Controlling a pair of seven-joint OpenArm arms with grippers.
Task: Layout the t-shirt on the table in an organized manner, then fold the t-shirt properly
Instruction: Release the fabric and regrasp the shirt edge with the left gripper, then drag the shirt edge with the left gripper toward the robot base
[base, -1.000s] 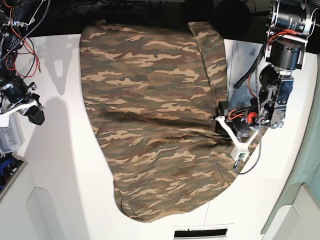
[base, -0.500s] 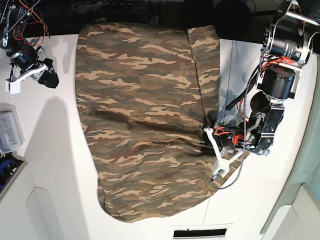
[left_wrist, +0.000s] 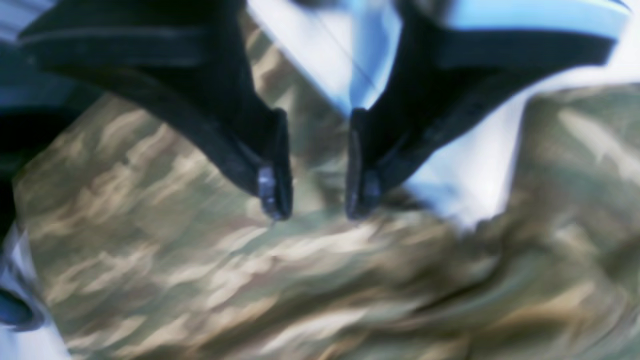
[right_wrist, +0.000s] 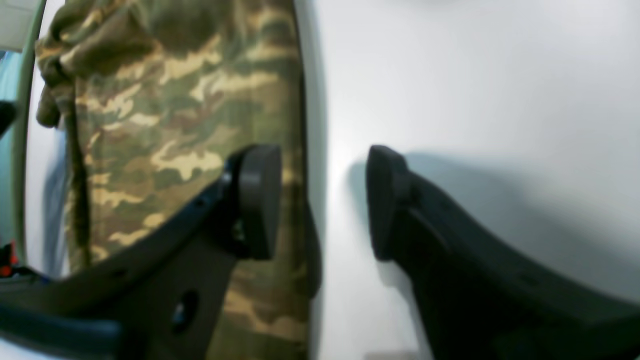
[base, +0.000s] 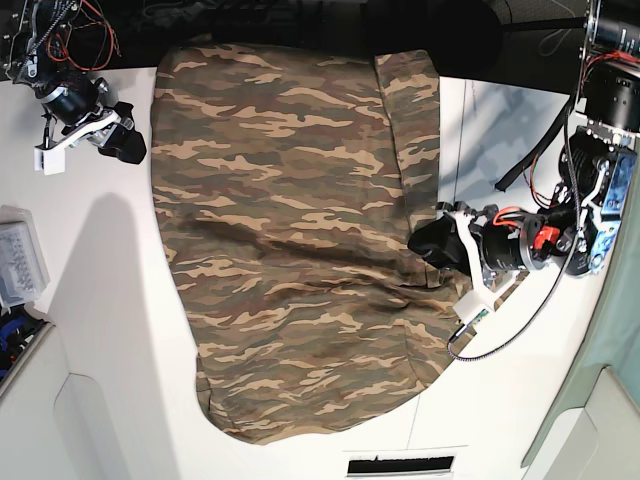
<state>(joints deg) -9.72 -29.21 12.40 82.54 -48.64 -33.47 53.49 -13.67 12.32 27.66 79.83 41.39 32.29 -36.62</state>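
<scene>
Jaws parted on both grippers, nothing held, left gripper (base: 428, 243) at shirt's (base: 290, 240) 3 o'clock edge, right gripper (base: 128, 143) over bare table (base: 110, 330) at 10 o'clock.

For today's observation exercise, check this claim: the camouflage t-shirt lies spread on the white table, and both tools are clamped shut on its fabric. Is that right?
Not quite. The t-shirt does lie spread on the table, but neither tool is clamped shut. The left wrist view shows the left tool with jaws apart over the fabric, and the right wrist view shows the right tool open at the shirt's edge, gripping nothing.
</scene>
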